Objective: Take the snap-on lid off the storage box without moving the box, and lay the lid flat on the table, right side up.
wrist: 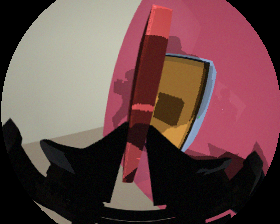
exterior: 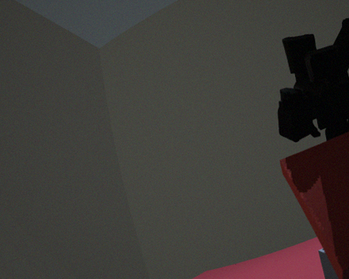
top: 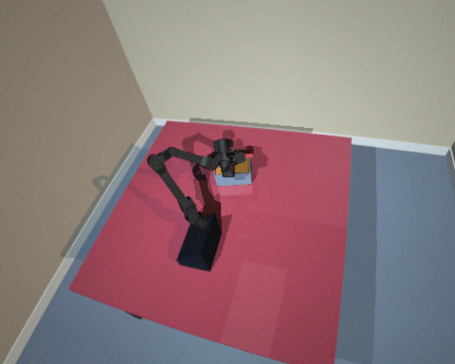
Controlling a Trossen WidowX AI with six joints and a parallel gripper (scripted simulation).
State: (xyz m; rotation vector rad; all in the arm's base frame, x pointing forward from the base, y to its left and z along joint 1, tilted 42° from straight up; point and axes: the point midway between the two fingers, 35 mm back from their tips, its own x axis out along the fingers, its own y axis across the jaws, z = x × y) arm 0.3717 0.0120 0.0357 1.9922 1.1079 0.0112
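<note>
The red lid (top: 249, 154) (exterior: 336, 186) (wrist: 151, 65) is off the box opening and tilted steeply, nearly on edge. My gripper (top: 243, 156) (wrist: 138, 127) is shut on the lid's upper edge. The storage box (top: 233, 179) (exterior: 328, 266) (wrist: 213, 82) has pale blue walls and an orange inside. It stands upright on the table below the gripper, its opening largely uncovered. In the wrist view the lid hides one side of the box. Whether the lid's low edge touches the box or table cannot be told.
The pink-red table top (top: 294, 190) reaches out around the box. The arm's dark base block (top: 199, 246) stands nearer the front. A pale wall (top: 284, 71) rises behind the table's far edge. The arm bends out to the left of the box.
</note>
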